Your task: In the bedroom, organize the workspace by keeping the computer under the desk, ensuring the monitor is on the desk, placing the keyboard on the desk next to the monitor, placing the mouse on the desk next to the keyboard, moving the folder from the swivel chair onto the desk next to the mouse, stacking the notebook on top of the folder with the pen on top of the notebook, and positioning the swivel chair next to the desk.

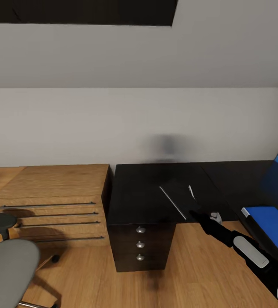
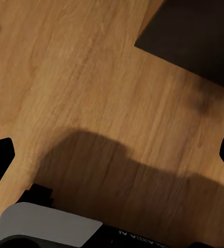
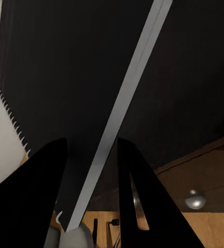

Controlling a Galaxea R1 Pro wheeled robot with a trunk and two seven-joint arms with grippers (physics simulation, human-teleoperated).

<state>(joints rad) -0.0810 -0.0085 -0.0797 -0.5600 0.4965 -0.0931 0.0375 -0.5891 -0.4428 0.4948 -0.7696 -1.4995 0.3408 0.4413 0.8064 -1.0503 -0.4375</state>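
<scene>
right hand (image 3: 91,155) gripping thin, flat notebook (image 1: 175,199)

From the head we look down at the black drawer cabinet (image 1: 141,239); our right wrist camera views its top close up, our left faces the floor (image 2: 91,82)

The glossy black desk (image 1: 156,192) carries the blue folder (image 1: 271,224) at its right.

Attic bedroom workspace: sloped ceiling (image 1: 156,55), black desk (image 1: 156,192), oak drawers (image 1: 49,201).
</scene>
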